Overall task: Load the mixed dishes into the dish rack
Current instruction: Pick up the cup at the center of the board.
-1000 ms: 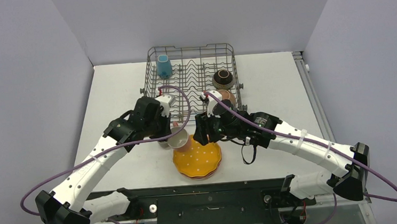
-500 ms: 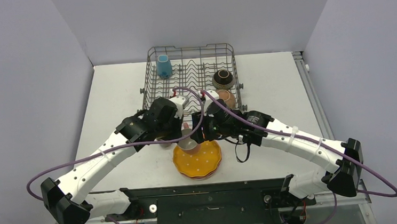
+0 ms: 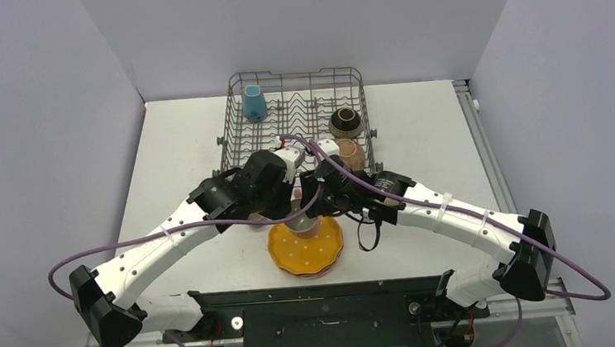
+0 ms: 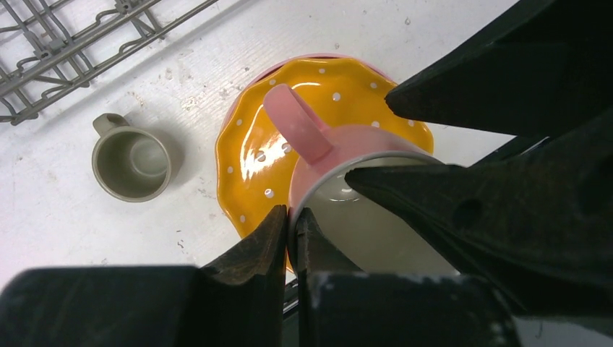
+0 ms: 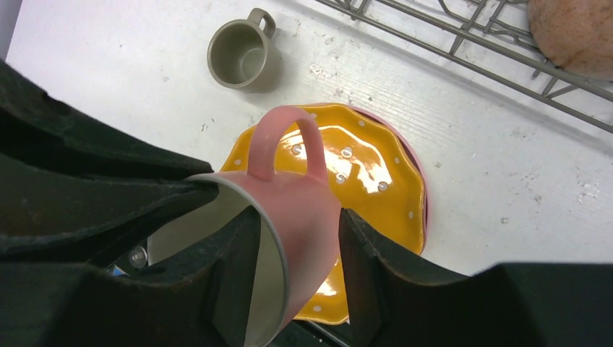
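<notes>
A pink cup [image 3: 301, 224] hangs tilted over the scalloped orange-yellow dotted plate [image 3: 310, 252]. My left gripper [image 4: 293, 213] is shut on its rim [image 4: 340, 152], one finger inside and one outside. My right gripper [image 5: 298, 215] straddles the cup's wall [image 5: 296, 202] from the other side, open, with a gap at the inner finger. A grey-green cup [image 4: 131, 163] stands upright on the table left of the plate. The dish rack [image 3: 296, 75] sits behind and holds a blue cup [image 3: 254, 103], a dark brown bowl [image 3: 345, 122] and a terracotta bowl [image 3: 352, 149].
A pink plate's edge [image 5: 425, 195] shows under the orange-yellow plate. The rack's near wire rim [image 5: 463, 50] runs just beyond the plate. Both arms cross close together above the plate. Grey walls enclose the white table [image 3: 178, 150].
My left arm carried the pink cup to the right, over the orange-yellow plate. My right gripper moved in around the cup's wall and its jaws narrowed.
</notes>
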`<control>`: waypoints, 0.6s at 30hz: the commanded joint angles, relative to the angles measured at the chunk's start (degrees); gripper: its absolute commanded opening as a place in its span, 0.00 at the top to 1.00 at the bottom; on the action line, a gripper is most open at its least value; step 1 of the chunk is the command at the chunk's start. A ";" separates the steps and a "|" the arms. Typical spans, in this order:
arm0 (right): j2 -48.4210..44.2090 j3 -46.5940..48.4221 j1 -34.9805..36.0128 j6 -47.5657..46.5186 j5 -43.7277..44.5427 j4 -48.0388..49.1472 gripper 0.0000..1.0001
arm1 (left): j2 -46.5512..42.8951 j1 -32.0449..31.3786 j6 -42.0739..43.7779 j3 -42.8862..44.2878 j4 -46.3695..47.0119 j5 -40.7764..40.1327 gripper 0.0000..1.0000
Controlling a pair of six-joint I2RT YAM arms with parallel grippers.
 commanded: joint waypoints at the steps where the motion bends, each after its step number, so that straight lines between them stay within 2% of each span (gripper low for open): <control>1: 1.13 1.27 0.23 -1.31 3.32 -1.57 0.62 | 0.55 -0.90 -1.03 5.09 3.10 -0.86 1.00; 11: 1.97 0.97 0.21 -2.12 3.95 -1.64 0.92 | 2.40 -1.63 -1.02 6.90 3.24 -0.80 0.99; 12: 2.07 1.02 0.22 -2.14 3.77 -1.64 0.96 | 2.40 -1.61 -1.07 6.89 3.36 -0.79 0.96; 14: 2.29 1.09 0.16 -2.32 3.77 -1.53 1.00 | 2.54 -1.62 -1.15 6.76 3.54 -0.72 0.91; 15: 2.30 1.03 0.15 -2.37 3.75 -1.46 1.00 | 2.49 -1.60 -1.24 6.63 3.63 -0.75 0.90; 18: 2.13 0.63 0.13 -2.41 3.83 -0.92 1.00 | 2.22 -1.61 -1.48 6.31 3.98 -0.82 0.75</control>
